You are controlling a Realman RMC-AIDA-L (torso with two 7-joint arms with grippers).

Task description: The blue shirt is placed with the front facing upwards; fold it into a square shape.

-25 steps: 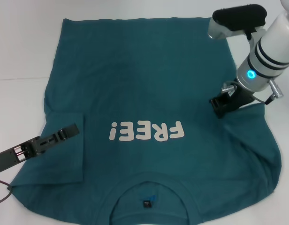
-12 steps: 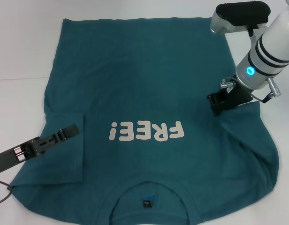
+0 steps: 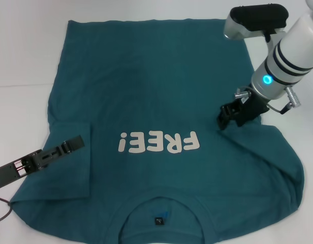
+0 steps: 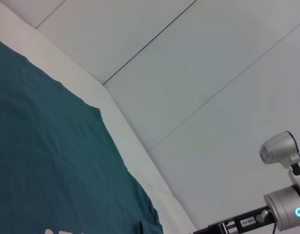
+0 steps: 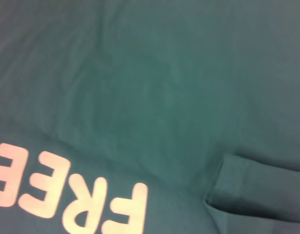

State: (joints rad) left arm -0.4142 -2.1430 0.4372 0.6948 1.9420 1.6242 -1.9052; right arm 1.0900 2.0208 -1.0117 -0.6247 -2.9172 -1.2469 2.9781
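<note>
The blue shirt (image 3: pixel 156 86) lies spread on the white table, front up, with its white "FREE!" print (image 3: pixel 159 142) in the middle and its collar (image 3: pixel 161 216) at the near edge. The left sleeve (image 3: pixel 70 168) is folded inward onto the body. My left gripper (image 3: pixel 72 144) is well above that folded sleeve. My right gripper (image 3: pixel 228 117) is opening at the right sleeve's fabric, over the shirt's body just right of the print. The right wrist view shows the print (image 5: pixel 82 200) and a folded sleeve hem (image 5: pixel 242 190).
The white table (image 3: pixel 24 51) shows along the left and far sides of the shirt. A light wall (image 4: pixel 213 73) rises behind the table. The right arm (image 4: pixel 284 209) shows far off in the left wrist view.
My right gripper has barely moved and has opened a little. The left gripper has stayed in place.
</note>
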